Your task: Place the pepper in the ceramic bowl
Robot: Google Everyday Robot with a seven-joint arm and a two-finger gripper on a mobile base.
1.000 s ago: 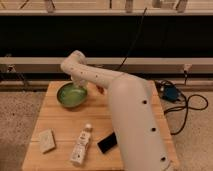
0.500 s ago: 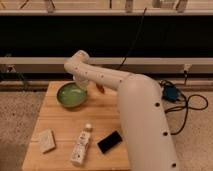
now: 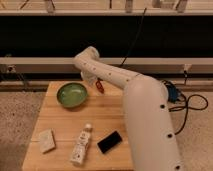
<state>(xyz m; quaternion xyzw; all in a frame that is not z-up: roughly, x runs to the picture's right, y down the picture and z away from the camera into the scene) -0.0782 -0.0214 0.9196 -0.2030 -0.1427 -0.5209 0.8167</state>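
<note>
Ceramic bowl (image 3: pixel 71 95), far left on the wooden desk (image 3: pixel 107 119): round, shallow, glossy green. Just right of its rim are the jaws, open near the pepper (image 3: pixel 100 87), which is slim, red-orange and still on the desk, not yet over the bowl. Step: reach for the pepper. The next move calls for a short shift right to the pepper, then a grasp. Near edge: pale block (image 3: pixel 46 141), bottle (image 3: pixel 81 147) lying flat, black phone (image 3: pixel 110 142).

Wooden table (image 3: pixel 65 120) holds ceramic bowl (image 3: pixel 59 98), bottle (image 3: pixel 82 145), phone (image 3: pixel 110 142), sponge (image 3: pixel 46 140); end effector (image 3: pixel 95 82) hovers beside bowl.
</note>
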